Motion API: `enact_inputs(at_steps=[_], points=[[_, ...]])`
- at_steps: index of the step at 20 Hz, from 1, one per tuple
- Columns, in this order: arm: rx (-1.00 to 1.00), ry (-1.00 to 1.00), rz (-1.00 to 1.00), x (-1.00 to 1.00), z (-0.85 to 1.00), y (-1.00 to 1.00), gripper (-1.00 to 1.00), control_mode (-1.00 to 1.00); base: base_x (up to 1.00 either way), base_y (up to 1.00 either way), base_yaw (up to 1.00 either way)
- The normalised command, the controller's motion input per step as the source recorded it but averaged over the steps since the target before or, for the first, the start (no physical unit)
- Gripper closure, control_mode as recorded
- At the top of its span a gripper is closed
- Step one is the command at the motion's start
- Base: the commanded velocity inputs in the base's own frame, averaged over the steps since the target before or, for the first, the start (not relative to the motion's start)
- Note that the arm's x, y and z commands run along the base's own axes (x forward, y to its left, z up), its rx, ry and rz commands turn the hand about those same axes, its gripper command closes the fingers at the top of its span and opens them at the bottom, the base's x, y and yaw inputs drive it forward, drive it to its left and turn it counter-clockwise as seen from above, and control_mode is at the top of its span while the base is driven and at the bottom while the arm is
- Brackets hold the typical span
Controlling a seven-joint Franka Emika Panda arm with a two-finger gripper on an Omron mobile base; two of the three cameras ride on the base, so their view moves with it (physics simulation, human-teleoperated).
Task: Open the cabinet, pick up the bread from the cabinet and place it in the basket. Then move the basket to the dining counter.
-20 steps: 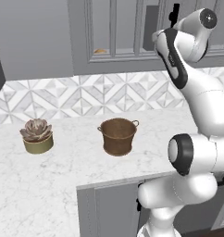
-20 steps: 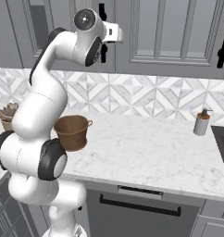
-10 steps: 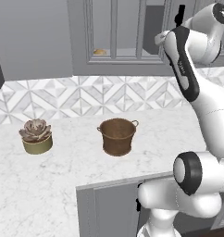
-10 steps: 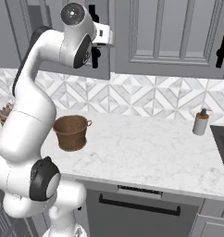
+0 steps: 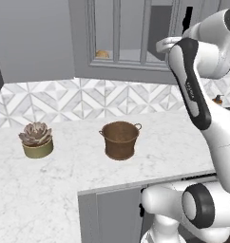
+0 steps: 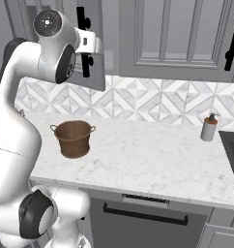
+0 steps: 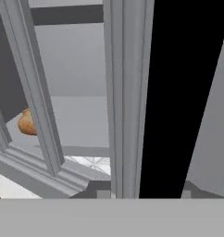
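Observation:
The grey cabinet door [image 6: 95,58] stands partly swung out from the wall cabinet. My gripper [image 6: 86,44] is at its long black handle [image 6: 82,34]. In the hand view the handle [image 7: 185,92] runs up between my fingertips [image 7: 103,194], which stand apart from it, so the gripper [image 7: 145,195] is open around the bar. The golden-brown bread [image 5: 101,54] lies on the cabinet shelf, also seen through the glass as the bread [image 7: 27,122]. On the counter sits the empty brown basket [image 5: 120,139], the same basket [image 6: 73,138]. The dining counter is out of view.
A succulent pot [image 5: 37,141] stands left of the basket. A soap bottle [image 6: 209,128] is beside a sink [image 6: 233,145] at the right. Another wall cabinet with a black handle [image 6: 231,41] stays closed. My arm rises close to the counter's front edge [image 6: 138,191].
My arm has drawn back from the wall and the cabinet door has swung further out with it. The jaws have spread off the handle. Basket and pot are unmoved.

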Motion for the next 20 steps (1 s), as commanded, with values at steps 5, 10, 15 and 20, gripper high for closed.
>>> enact_inputs(at_steps=[5,10,15,20], points=[[0.0,0.01,0.0,-0.11,0.0,1.0,1.0,-1.0,0.0,0.0,0.0],[0.0,0.0,0.0,-0.42,0.0,1.0,1.0,-1.0,0.0,0.0,0.0],[0.0,0.0,0.0,-0.79,0.0,1.0,1.0,-1.0,0.0,0.0,0.0],[0.0,-0.01,-0.01,-0.48,-0.06,1.0,1.0,-1.0,0.0,0.0,0.0]])
